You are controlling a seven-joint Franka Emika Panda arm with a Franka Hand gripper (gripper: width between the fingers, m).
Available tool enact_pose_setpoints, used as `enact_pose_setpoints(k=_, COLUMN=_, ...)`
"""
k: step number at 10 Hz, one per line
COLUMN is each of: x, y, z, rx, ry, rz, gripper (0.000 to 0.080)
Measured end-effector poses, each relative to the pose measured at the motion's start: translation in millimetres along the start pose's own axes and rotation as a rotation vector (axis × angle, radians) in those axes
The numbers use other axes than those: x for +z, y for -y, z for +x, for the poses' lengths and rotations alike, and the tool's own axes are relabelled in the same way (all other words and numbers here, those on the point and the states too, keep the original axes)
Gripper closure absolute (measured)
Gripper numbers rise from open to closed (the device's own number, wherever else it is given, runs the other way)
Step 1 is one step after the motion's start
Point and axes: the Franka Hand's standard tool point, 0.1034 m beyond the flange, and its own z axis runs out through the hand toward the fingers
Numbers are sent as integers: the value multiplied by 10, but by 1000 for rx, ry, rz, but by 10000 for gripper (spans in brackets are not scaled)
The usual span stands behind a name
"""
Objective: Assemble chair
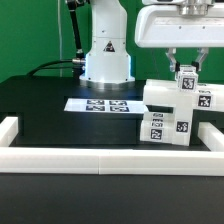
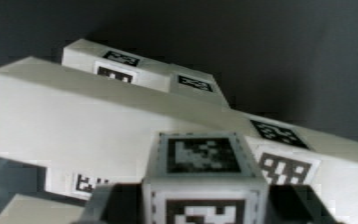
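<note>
At the exterior view's right, the end effector (image 1: pixel 184 66) grips a small tagged block (image 1: pixel 186 80) atop the white blocky plastic chair (image 1: pixel 172 108); likely light, rigid, smooth-sided, best pinched across flat faces.

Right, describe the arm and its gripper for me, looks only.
The arm is glossy white, with rounded shells, a black band at one joint and a pale blue glow near its foot. Dark cables hang on the exterior view's left of it. The gripper has a boxy white body with rounded corners; two thin silver-grey jaws hang from it. A triangular warning label shows on the arm; no markings show on the gripper.
</note>
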Motion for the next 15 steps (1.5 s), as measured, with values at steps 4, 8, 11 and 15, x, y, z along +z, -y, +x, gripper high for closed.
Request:
enact_pose_setpoints(k=4, x=3, y=24, z=-5, rx=335, ry=-1, rz=1, gripper=515)
enact_pose_setpoints(k=8, x=5, y=32, z=-7, rx=643, ry=0, rz=3, gripper=515)
enact_pose_setpoints(k=11, x=7, y=32, z=-8, rx=646, ry=0, rz=2, gripper=240)
enact_pose_setpoints(k=15, x=-6, y=56, z=-9, rx=390, ry=-6, rz=3, gripper=155)
